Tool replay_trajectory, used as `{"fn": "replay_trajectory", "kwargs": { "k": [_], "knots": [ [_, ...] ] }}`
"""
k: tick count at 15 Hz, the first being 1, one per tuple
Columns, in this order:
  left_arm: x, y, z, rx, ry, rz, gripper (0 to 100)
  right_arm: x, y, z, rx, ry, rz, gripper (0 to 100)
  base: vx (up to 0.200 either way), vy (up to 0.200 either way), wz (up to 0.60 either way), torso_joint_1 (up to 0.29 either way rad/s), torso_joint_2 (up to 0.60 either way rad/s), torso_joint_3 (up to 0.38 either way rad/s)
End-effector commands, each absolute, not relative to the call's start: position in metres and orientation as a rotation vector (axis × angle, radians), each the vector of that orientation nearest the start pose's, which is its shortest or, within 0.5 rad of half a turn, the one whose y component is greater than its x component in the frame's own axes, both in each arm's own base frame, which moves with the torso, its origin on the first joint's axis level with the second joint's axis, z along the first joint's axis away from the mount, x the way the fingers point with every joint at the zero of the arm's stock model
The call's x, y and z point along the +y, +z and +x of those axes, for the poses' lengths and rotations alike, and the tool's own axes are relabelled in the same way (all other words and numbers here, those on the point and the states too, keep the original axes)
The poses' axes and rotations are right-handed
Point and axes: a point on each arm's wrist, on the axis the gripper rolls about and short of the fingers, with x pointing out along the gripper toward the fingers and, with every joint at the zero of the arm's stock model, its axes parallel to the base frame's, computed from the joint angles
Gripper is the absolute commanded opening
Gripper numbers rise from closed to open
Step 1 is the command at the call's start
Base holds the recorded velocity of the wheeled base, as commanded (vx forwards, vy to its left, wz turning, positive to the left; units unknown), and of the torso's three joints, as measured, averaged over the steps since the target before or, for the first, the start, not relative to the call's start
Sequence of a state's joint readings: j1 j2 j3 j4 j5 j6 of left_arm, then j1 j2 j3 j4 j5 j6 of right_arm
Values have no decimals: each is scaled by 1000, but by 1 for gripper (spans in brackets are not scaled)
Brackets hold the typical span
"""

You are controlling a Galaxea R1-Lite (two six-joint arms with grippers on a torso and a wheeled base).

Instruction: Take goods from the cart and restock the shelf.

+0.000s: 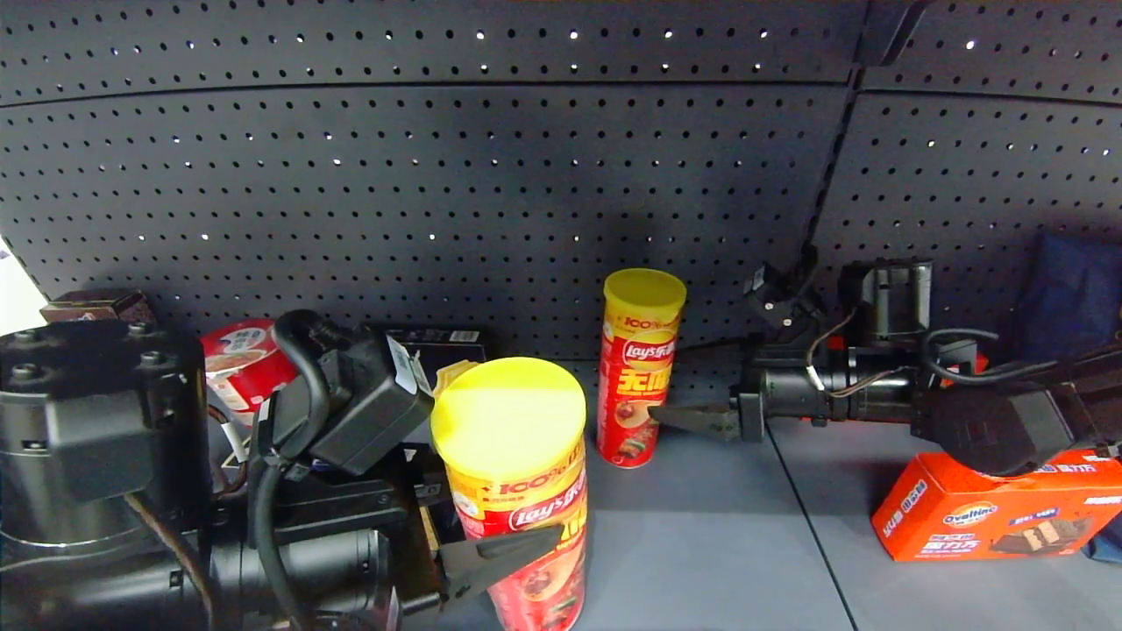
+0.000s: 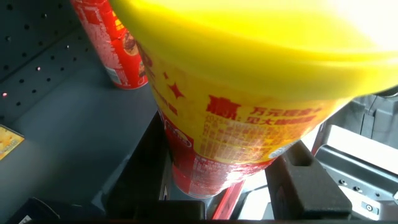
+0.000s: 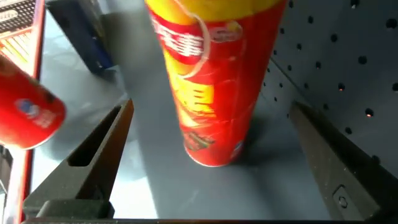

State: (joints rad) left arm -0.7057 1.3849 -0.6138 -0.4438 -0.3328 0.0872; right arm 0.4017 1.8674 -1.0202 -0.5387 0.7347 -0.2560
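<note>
Your left gripper [image 1: 517,550] sits at the lower centre of the head view, clamped on a yellow-lidded chip canister [image 1: 513,456] that it holds upright (one dark finger crosses the canister's front). A second chip canister [image 1: 638,368] stands at frame centre on the grey shelf [image 1: 701,543], near the pegboard back [image 1: 438,193]. Your right gripper [image 1: 679,419] comes in from the right at that canister's lower half. Its fingers are spread to either side, with gaps showing in the right wrist view. An orange box [image 1: 990,517] lies at lower right.
</note>
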Motion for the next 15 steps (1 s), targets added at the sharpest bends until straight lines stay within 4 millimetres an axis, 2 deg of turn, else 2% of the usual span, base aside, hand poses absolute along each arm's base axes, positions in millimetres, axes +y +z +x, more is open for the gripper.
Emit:
{"fn": "replay_trajectory", "kwargs": {
  "k": [1, 9, 15],
  "knots": [
    [-147, 194, 162, 294, -1043, 143, 0, 155, 167, 328, 189, 1161, -169, 100, 0, 0, 0, 0, 0, 0],
    [-145, 194, 163, 293, -1033, 140, 0, 168, 146, 345, 187, 1222, -158, 100, 0, 0, 0, 0, 0, 0],
    [-145, 195, 163, 292, -1033, 138, 0, 179, 141, 355, 180, 1237, -160, 100, 0, 0, 0, 0, 0, 0]
  ]
}}
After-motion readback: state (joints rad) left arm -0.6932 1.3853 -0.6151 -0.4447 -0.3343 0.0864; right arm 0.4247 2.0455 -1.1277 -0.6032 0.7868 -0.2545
